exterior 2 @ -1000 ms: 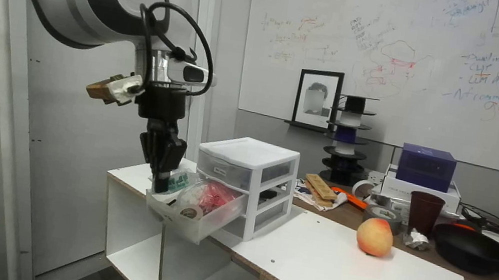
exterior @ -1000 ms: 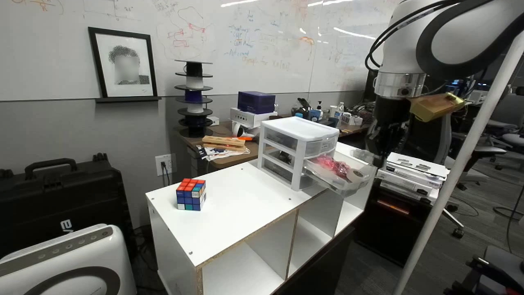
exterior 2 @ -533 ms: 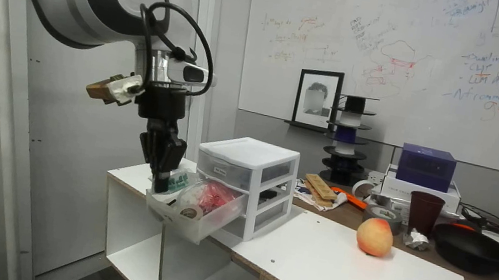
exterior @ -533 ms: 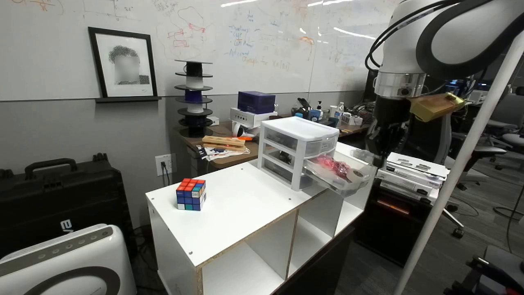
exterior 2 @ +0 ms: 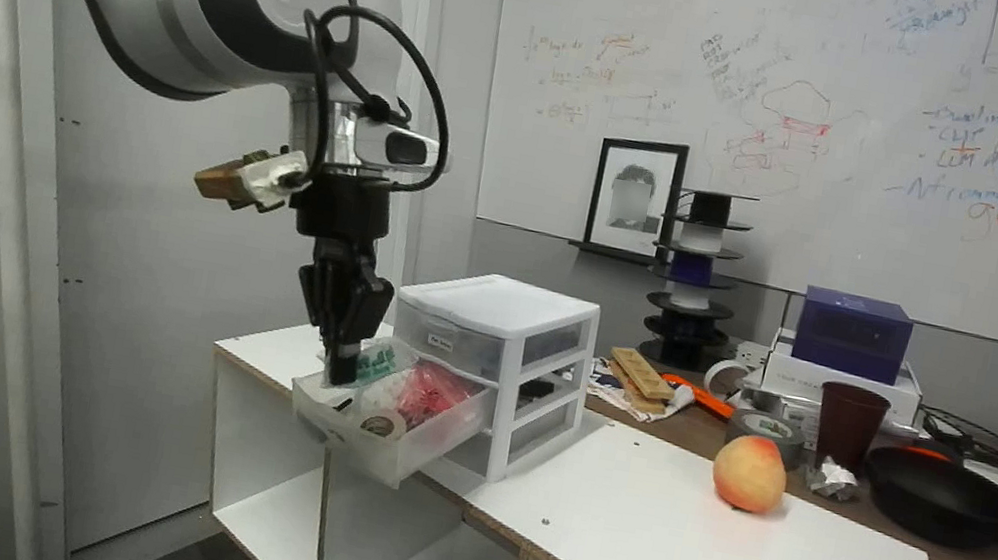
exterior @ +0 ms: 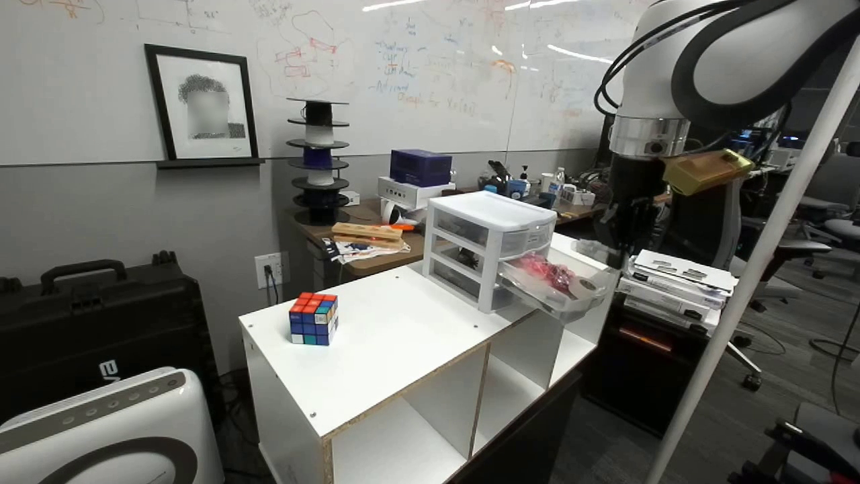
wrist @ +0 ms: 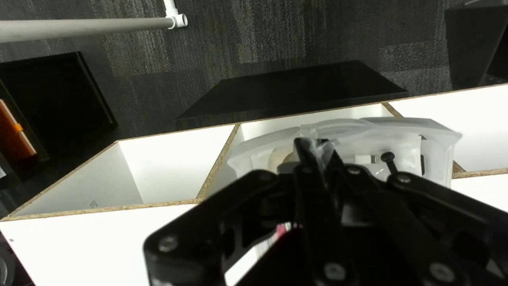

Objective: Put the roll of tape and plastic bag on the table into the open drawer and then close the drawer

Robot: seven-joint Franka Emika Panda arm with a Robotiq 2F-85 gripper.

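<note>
The black two-fingered gripper [exterior 2: 341, 369] has its jaws together, clamped on a clear plastic bag with green print [exterior 2: 379, 358], at the front end of the pulled-out translucent white plastic drawer [exterior 2: 442, 441]. Inside the drawer, toward its front, lies a pale round roll of tape [exterior 2: 383, 423]; farther back in the drawer sits a crumpled pink-red plastic bundle [exterior 2: 436, 394]

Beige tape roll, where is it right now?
In an exterior view, the beige tape roll lies inside the open drawer, near its front wall, at the lower left of the pink plastic bag.
</note>
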